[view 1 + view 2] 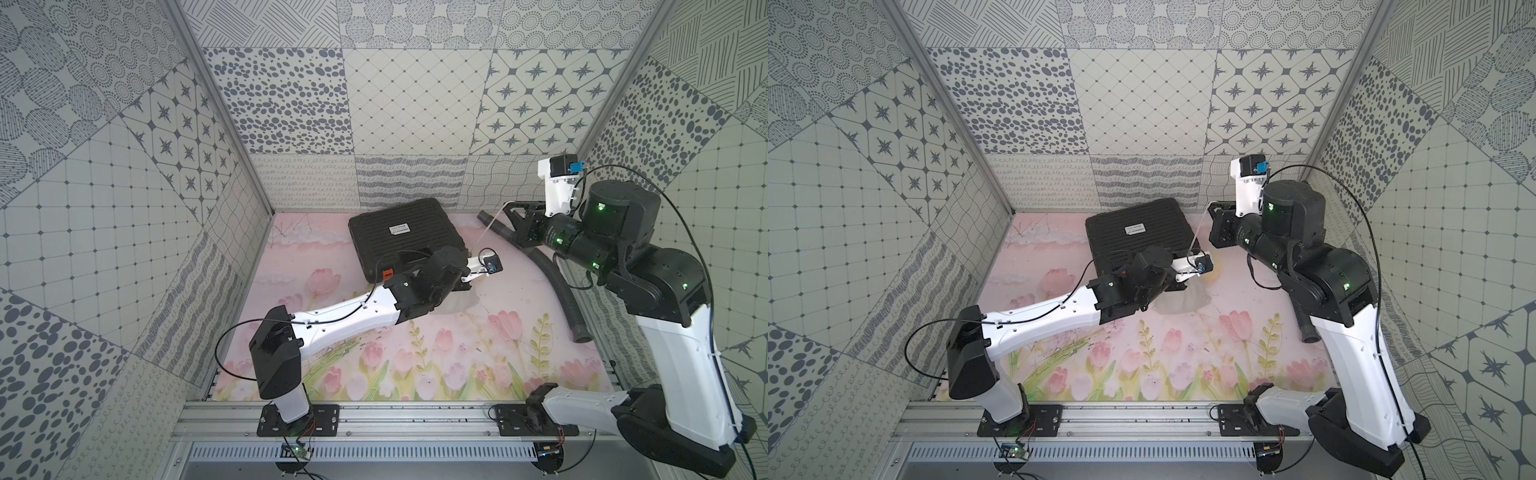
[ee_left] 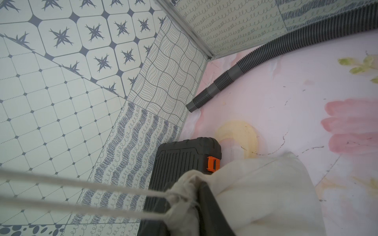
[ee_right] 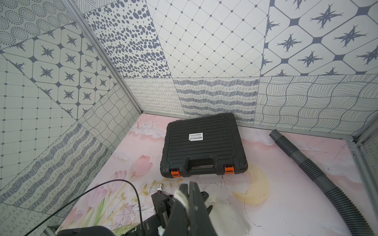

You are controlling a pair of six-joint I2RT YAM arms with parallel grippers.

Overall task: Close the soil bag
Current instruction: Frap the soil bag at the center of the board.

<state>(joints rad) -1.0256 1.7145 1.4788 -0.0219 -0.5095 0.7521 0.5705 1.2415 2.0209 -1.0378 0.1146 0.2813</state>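
left wrist view showed the soil bag (image 2: pixel 261 194) upright just beside the black case (image 2: pixel 180 159), near its orange latch (image 2: pixel 212 162), neck gathered. my right gripper (image 3: pixel 189 196) was clamped on the cord (image 2: pixel 81 188), drawn taut from that neck. my left gripper (image 2: pixel 184 196) sat at the neck (gripping or loosened, i couldn't tell). if it wasn't holding, more pulling could have dragged or tipped the bag. the cord might also have slipped from my right jaws.

The left arm (image 1: pixel 1038 320) covers most of the soil bag (image 1: pixel 1185 300) in both top views; the right arm (image 1: pixel 623 245) hides a stretch of the hose (image 1: pixel 557 282). The cord (image 2: pixel 81 183) runs off the edge of the left wrist view. The label (image 1: pixel 1137 229) on the black case (image 1: pixel 1142 249) is too small to read.
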